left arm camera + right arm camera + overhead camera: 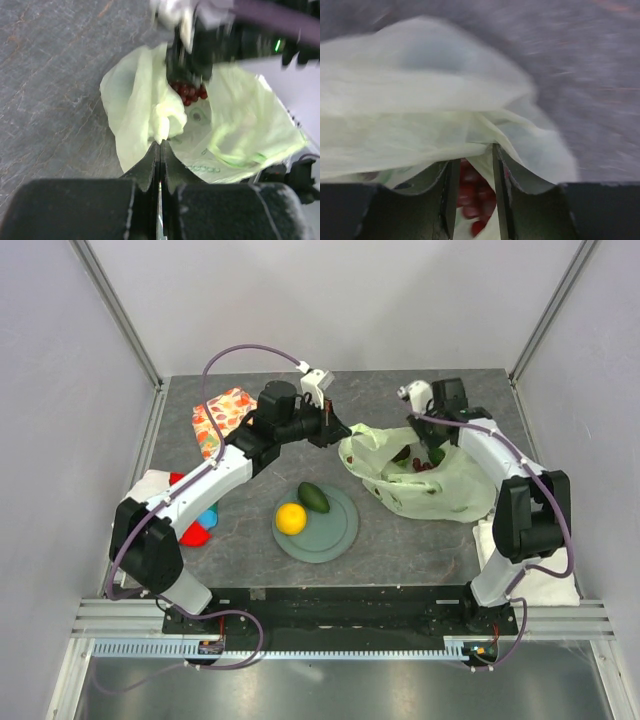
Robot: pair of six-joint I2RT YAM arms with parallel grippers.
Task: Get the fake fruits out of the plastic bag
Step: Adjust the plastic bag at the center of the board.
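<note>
The pale green plastic bag [435,485] lies right of the grey-green plate [335,535]. The orange [291,518] and the dark green oval fruit [314,497] rest on the plate. My left gripper [337,432] is shut on a fold of the bag's left rim [161,131], jaws pressed together. My right gripper [425,452] reaches into the bag's mouth, its fingers [451,190] part open over the dark red grape bunch [476,192], with bag film draped over them. The grapes also show in the left wrist view [189,91]. A small dark item [400,453] sits inside the bag beside them.
An orange leaf-patterned cloth [222,415] lies at the back left. Red and blue toy items [197,525] sit by the left arm. White towels lie at the left [148,485] and the front right [548,578]. Walls enclose the table.
</note>
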